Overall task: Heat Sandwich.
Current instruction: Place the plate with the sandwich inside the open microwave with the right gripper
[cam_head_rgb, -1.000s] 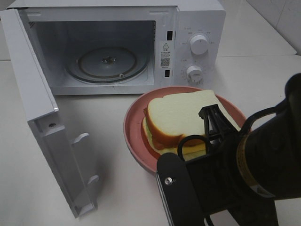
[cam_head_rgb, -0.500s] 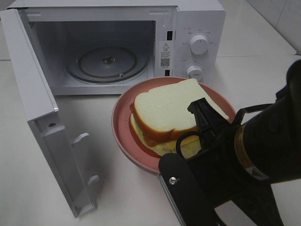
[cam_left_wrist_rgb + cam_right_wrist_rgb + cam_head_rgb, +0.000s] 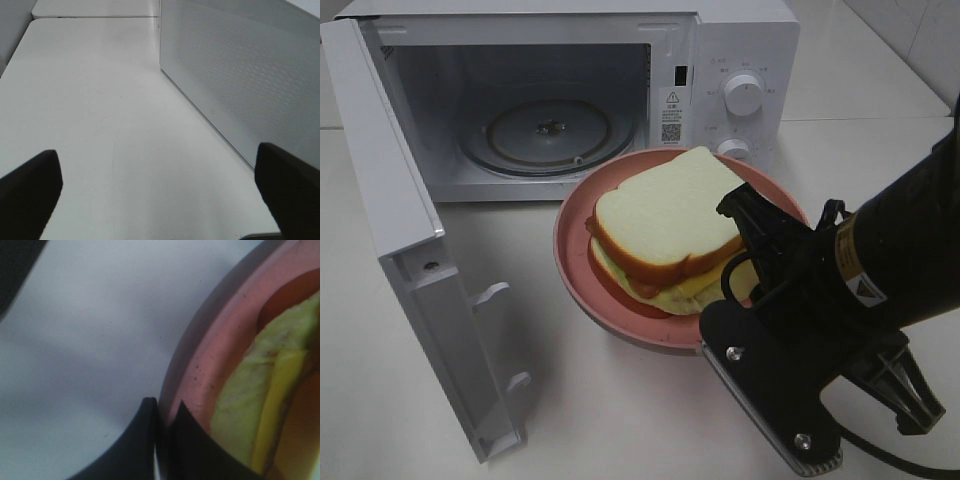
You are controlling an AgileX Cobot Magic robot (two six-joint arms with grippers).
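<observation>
The sandwich (image 3: 660,225), white bread with a tan crust over yellow-green filling, lies on a round pink plate (image 3: 582,290). The plate is held just in front of the open microwave (image 3: 740,60). My right gripper (image 3: 750,222) is shut on the plate's right rim. The right wrist view shows its tips (image 3: 162,407) pinching the pink rim (image 3: 220,355) beside the filling (image 3: 250,405). My left gripper (image 3: 160,200) stands open over bare table; it does not show in the exterior view.
The microwave door (image 3: 390,200) swings out to the left, and the glass turntable (image 3: 548,135) lies bare inside. Two dials (image 3: 742,92) sit on the right panel. In the left wrist view a white perforated microwave panel (image 3: 240,75) stands beside the left gripper.
The right gripper has carried the plate and sandwich away from the table's front, toward the microwave opening. The left gripper's jaws stay wide.
</observation>
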